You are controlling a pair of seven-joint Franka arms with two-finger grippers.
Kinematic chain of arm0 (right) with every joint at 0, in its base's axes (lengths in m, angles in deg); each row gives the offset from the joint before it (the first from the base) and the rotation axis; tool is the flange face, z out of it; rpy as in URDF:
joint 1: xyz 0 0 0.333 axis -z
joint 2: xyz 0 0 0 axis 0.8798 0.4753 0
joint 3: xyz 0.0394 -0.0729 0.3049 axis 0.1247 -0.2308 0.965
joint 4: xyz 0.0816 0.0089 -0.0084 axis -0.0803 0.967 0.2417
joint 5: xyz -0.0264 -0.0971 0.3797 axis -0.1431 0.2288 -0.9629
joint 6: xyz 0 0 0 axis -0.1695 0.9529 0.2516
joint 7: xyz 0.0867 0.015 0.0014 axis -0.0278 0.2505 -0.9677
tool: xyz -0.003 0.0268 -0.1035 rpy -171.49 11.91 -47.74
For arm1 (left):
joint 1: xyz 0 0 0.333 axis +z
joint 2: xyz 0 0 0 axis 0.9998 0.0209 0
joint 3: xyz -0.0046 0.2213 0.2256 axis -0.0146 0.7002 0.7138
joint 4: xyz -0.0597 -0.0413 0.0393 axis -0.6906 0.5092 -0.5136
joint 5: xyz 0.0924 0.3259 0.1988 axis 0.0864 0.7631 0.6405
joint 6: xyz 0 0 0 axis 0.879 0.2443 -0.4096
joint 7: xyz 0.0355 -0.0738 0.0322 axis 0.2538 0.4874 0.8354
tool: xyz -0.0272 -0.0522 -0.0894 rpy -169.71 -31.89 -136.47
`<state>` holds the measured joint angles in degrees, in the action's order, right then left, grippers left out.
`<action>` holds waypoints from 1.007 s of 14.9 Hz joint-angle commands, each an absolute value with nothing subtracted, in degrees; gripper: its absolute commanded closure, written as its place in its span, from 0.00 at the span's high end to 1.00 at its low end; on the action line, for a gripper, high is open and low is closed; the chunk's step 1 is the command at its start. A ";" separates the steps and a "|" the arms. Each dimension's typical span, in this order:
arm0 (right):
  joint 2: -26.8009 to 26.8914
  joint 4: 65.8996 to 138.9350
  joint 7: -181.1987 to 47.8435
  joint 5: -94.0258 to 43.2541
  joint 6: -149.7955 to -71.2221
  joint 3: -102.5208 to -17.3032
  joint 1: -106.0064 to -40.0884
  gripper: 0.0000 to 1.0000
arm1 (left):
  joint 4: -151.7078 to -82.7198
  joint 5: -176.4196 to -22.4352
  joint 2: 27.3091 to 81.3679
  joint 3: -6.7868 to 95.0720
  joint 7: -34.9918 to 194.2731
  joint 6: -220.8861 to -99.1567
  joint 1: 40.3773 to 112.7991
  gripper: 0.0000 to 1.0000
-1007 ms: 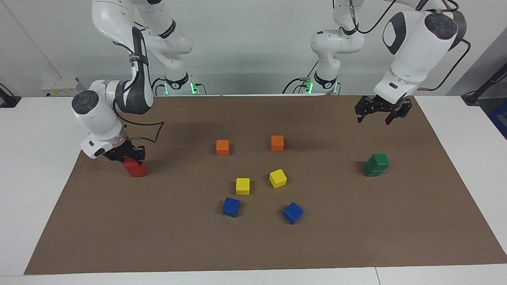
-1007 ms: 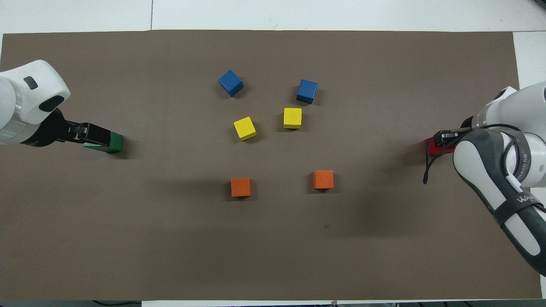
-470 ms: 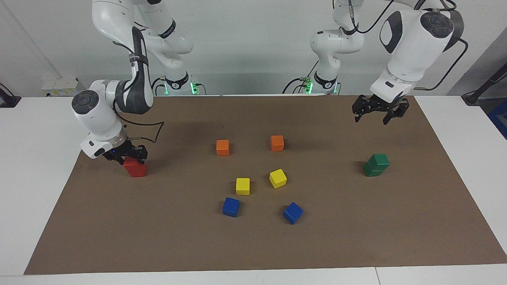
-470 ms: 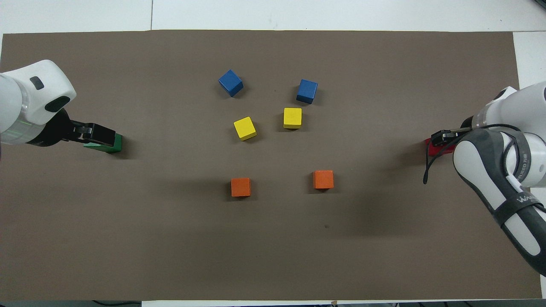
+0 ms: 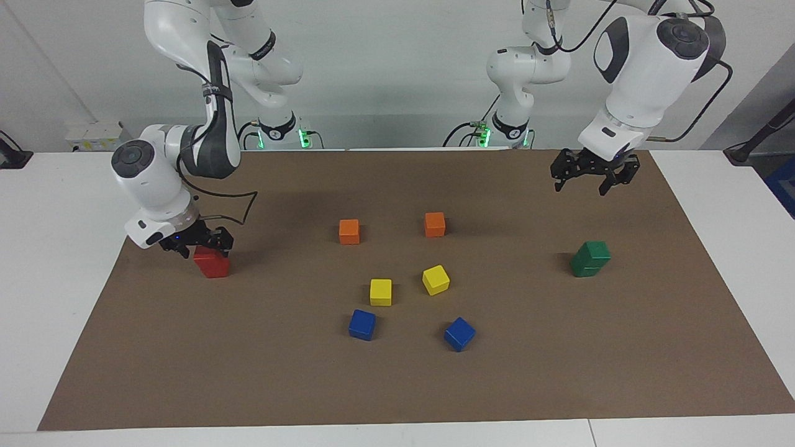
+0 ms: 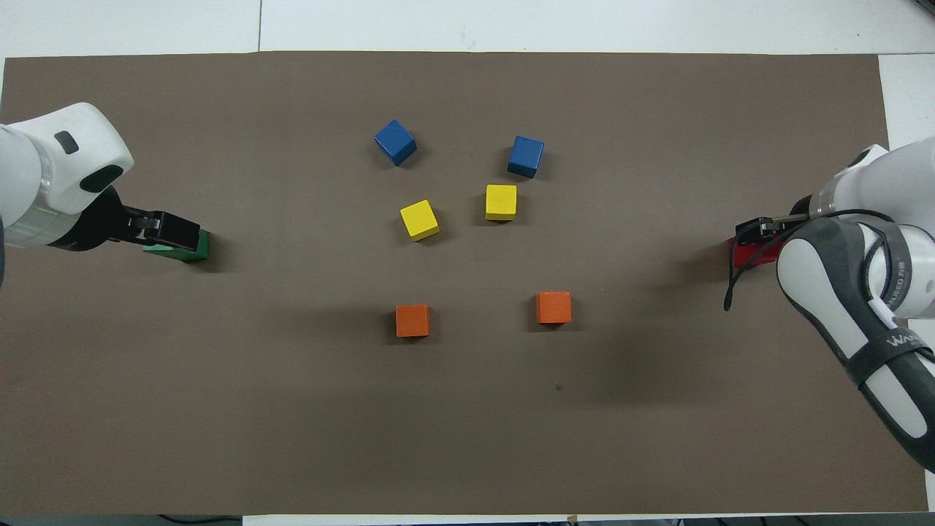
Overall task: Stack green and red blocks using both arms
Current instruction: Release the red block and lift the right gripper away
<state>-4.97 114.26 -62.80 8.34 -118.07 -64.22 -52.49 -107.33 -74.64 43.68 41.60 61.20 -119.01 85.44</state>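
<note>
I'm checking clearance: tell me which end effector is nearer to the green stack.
Left. The left end effector is raised over the mat near the green stack; the right end effector sits at the red stack, at the other end.

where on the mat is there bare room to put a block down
Bare patches: the mat strip farther from the robots than the blue cubes; between the red stack and the orange cubes; between the orange cubes and the green stack. Crowded: the middle cluster of orange, yellow and blue cubes.
</note>
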 commanded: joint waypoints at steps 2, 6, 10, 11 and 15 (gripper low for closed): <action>-5.45 108.29 -59.30 6.96 -112.99 -63.33 -54.14 1.00 | -106.63 -75.08 43.75 41.81 61.47 -119.11 85.11 1.00; -7.90 102.30 -58.85 6.26 -106.75 -62.29 -54.59 1.00 | -106.54 -75.08 43.75 41.81 61.47 -119.11 86.60 1.00; -16.33 101.32 -59.90 6.26 -97.18 -62.28 -54.33 1.00 | -106.37 -75.08 43.75 41.81 61.47 -119.11 87.49 1.00; -18.53 101.32 -60.87 6.26 -94.45 -62.28 -54.41 1.00 | -106.37 -75.08 43.75 41.81 61.47 -119.11 87.49 1.00; -21.89 98.79 -62.55 6.17 -90.48 -61.23 -54.50 1.00 | -106.63 -75.08 43.66 41.81 61.47 -119.02 86.61 1.00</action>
